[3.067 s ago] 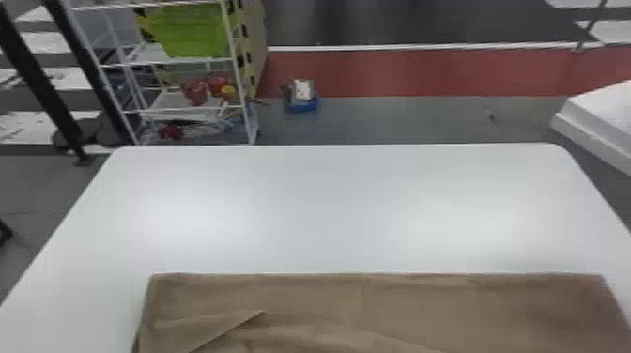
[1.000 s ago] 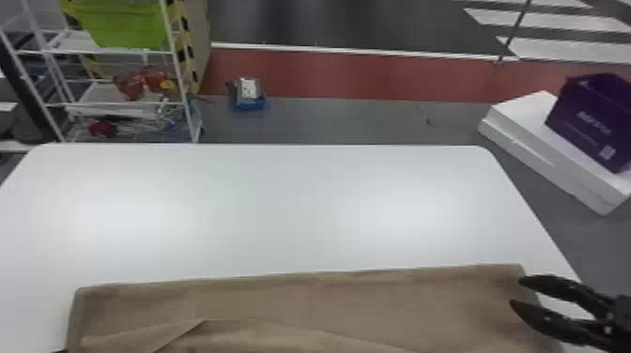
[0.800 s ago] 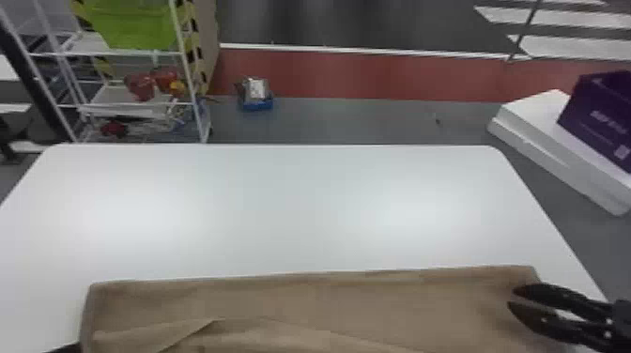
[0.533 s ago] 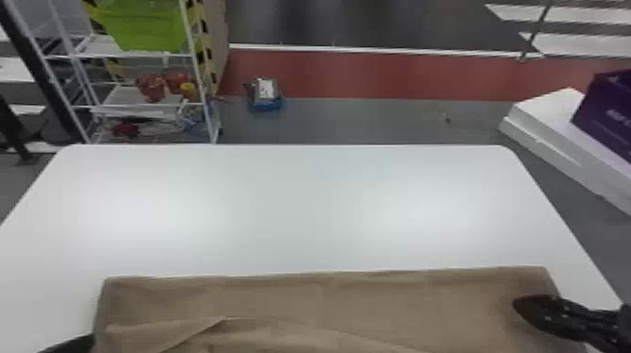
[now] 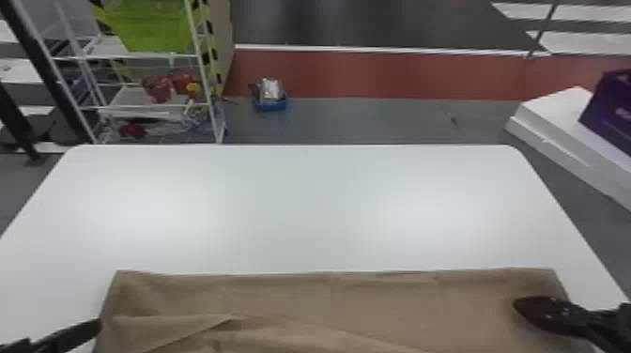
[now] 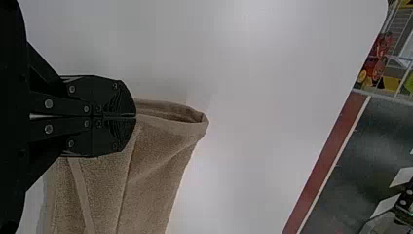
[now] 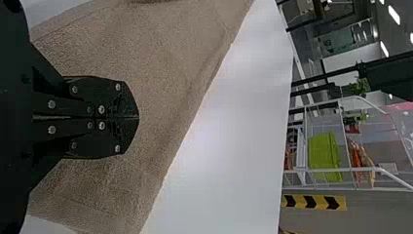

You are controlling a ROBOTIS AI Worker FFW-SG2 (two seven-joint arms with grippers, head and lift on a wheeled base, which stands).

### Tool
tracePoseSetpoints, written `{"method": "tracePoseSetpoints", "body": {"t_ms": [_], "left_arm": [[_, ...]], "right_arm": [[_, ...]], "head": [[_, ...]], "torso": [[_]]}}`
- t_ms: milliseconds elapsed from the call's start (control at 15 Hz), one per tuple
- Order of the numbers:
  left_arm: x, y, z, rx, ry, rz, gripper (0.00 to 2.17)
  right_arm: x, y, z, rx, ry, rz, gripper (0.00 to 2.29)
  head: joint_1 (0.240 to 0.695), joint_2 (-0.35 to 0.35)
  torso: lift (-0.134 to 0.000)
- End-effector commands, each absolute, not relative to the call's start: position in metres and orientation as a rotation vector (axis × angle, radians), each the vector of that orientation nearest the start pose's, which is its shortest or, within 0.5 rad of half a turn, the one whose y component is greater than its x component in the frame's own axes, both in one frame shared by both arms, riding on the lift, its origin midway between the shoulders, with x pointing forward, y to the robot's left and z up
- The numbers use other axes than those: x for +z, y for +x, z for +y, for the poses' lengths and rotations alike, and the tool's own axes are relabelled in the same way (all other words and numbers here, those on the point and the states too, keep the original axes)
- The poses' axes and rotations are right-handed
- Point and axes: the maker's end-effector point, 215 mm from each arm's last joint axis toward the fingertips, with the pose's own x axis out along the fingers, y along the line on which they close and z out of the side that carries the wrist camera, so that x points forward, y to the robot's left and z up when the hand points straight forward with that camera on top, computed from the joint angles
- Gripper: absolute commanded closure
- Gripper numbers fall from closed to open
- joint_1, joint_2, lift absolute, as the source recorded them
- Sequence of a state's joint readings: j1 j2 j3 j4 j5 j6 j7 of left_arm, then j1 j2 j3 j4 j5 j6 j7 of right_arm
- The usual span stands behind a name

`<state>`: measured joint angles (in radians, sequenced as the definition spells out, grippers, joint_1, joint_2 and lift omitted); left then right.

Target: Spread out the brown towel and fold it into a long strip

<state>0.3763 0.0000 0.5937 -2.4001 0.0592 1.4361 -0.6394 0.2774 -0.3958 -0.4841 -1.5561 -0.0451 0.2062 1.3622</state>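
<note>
Brown terry fabric was presented at the near side of the white table (image 5: 305,202): the brown towel (image 5: 375,300) was laid out across the work surface, its long far edge set nearly parallel to the table's far edge. Layered cloth was seen toward the towel's left end, where a diagonal fold (image 5: 188,335) was formed and shallow creases were carried toward the middle. The right part was laid flatter.

The left gripper (image 5: 97,325) was positioned at the towel's left edge. In the left wrist view, the two fingers of the left gripper (image 6: 135,116) were clenched together with the cloth grasped at their tips; creases were drawn toward the grasp point, and a hollow was left between two layers at the adjacent corner (image 6: 202,119).

The right gripper (image 5: 519,307) was positioned over the towel's right end, inboard of the side edge. In the right wrist view, the fingers of the right gripper (image 7: 138,117) were closed against each other, with brown cloth spread beneath and around them. Whether any fabric was pinched between them could not be determined.

Beyond the table, a white wire rack (image 5: 204,70) was located on the left, with a green bin (image 5: 150,26) held on it. A blue tray (image 5: 271,104) was placed on the floor nearby. On the right, a purple box (image 5: 610,110) was supported on a white block (image 5: 554,112).
</note>
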Motion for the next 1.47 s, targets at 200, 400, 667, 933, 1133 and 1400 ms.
{"method": "tracePoseSetpoints", "body": {"t_ms": [200,400,667,933,1133,1400], "left_arm": [[-0.428,0.324,0.374,0.027,-0.375,0.853,1.80],[-0.429,0.326,0.383,0.068,-0.324,0.859,1.80],[-0.414,0.324,0.382,0.064,-0.316,0.839,1.80],[-0.411,0.319,0.383,0.074,-0.329,0.849,1.80],[-0.408,0.320,0.385,0.078,-0.329,0.844,1.80],[-0.406,0.318,0.398,0.117,-0.315,0.839,1.80]], "right_arm": [[-0.449,0.367,-0.376,0.872,-0.045,0.528,1.95],[-0.448,0.368,-0.376,0.871,-0.046,0.529,1.95],[-0.444,0.369,-0.383,0.860,-0.052,0.523,1.95],[-0.441,0.370,-0.389,0.859,-0.071,0.529,1.95],[-0.448,0.367,-0.393,0.857,-0.082,0.540,1.95],[-0.449,0.366,-0.397,0.854,-0.084,0.548,1.95]], "head": [[0.695,-0.013],[0.695,0.001],[0.695,0.008],[0.695,-0.006],[0.695,-0.011],[0.695,-0.014]], "torso": [[-0.123],[-0.123],[-0.123],[-0.123],[-0.123],[-0.123]]}}
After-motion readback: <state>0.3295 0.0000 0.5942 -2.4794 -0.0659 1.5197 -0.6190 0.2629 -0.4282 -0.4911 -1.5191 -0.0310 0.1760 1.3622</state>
